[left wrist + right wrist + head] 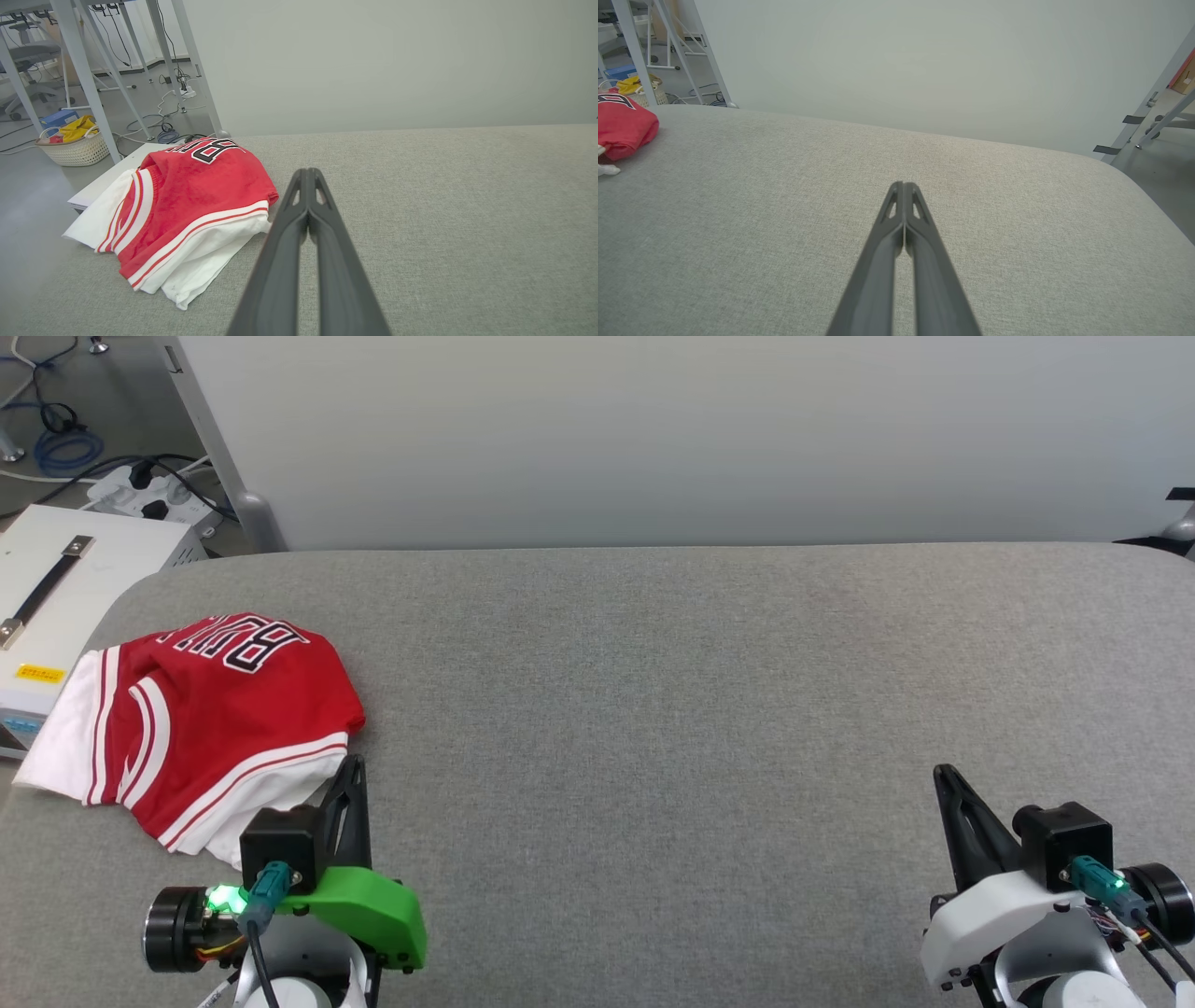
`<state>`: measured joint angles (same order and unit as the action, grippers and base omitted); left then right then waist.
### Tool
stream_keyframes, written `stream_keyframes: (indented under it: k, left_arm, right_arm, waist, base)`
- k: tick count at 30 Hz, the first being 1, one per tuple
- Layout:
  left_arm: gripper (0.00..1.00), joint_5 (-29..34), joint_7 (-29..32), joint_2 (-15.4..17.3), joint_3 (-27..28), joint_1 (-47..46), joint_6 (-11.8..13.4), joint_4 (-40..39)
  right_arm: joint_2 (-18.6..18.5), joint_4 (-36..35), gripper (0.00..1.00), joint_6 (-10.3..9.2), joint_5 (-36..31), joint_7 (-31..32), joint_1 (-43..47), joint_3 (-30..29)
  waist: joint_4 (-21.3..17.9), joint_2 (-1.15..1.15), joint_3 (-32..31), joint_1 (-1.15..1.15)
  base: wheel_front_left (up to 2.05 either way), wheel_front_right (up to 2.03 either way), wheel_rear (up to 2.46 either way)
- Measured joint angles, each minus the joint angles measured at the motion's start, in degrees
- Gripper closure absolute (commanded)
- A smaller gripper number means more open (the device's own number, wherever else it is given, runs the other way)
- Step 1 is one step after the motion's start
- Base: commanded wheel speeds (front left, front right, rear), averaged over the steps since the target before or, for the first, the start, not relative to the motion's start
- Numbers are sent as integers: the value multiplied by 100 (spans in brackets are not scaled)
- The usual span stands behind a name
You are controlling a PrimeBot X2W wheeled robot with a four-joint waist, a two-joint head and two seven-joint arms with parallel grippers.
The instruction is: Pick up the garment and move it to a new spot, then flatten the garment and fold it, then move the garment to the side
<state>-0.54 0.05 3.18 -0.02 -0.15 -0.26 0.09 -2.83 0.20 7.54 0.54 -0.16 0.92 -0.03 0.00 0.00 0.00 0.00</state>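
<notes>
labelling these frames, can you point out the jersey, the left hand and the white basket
jersey (233, 719): head view, on the red body panel.
left hand (308, 173): left wrist view, at the closed fingertips.
white basket (77, 153): left wrist view, on its woven side wall.

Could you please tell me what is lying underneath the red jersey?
The jersey rests on the grey cloth table, with one white sleeve reaching its edge. Whatever might lie beneath the bunched cloth is covered.

The head view looks down on the table (700, 709). Both wrist views skim low across it, sharing the shirt (196, 196).
</notes>
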Motion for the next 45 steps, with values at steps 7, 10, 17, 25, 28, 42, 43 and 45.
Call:
stream_keyframes:
  k: [7, 10, 17, 25, 28, 42, 43, 45]
  left_arm:
    - [100, 1, 0, 0, 0, 0, 0, 0]
    - [100, 1, 0, 0, 0, 0, 0, 0]
    - [100, 0, 0, 0, 0, 0, 0, 0]
    - [100, 0, 0, 0, 0, 0, 0, 0]
    - [100, 1, 0, 0, 0, 0, 0, 0]
    - [0, -3, 0, 1, 0, 0, 0, 2]
    - [0, -3, -1, 1, 0, 0, -1, 4]
    - [0, -10, -8, 1, 0, 0, -1, 20]
  right_arm:
    - [0, 0, 100, 0, 0, 0, 0, 0]
    - [0, 0, 100, 0, 0, 0, 0, 1]
    - [0, 0, 100, 0, 0, 0, 0, 1]
    - [0, 0, 100, 0, 0, 0, 0, 1]
    - [0, 0, 100, 0, 0, 0, 0, 0]
    - [2, 4, 0, 0, 5, -1, 4, -1]
    - [2, 5, 0, 0, 12, -1, 4, -2]
    - [3, 7, 0, 0, 21, -11, 4, -8]
  waist:
    - [0, 0, 0, 0]
    - [0, 0, 0, 0]
    - [0, 0, 0, 0]
    - [0, 0, 0, 0]
    - [0, 0, 0, 0]
    - [0, 0, 0, 0]
    - [0, 0, 1, 0]
    - [-1, 0, 2, 0]
  base:
    - [0, 0, 0]
    - [0, 0, 0]
    - [0, 0, 0]
    - [0, 0, 0]
    - [0, 0, 0]
    - [0, 0, 0]
    - [0, 0, 0]
    - [0, 0, 0]
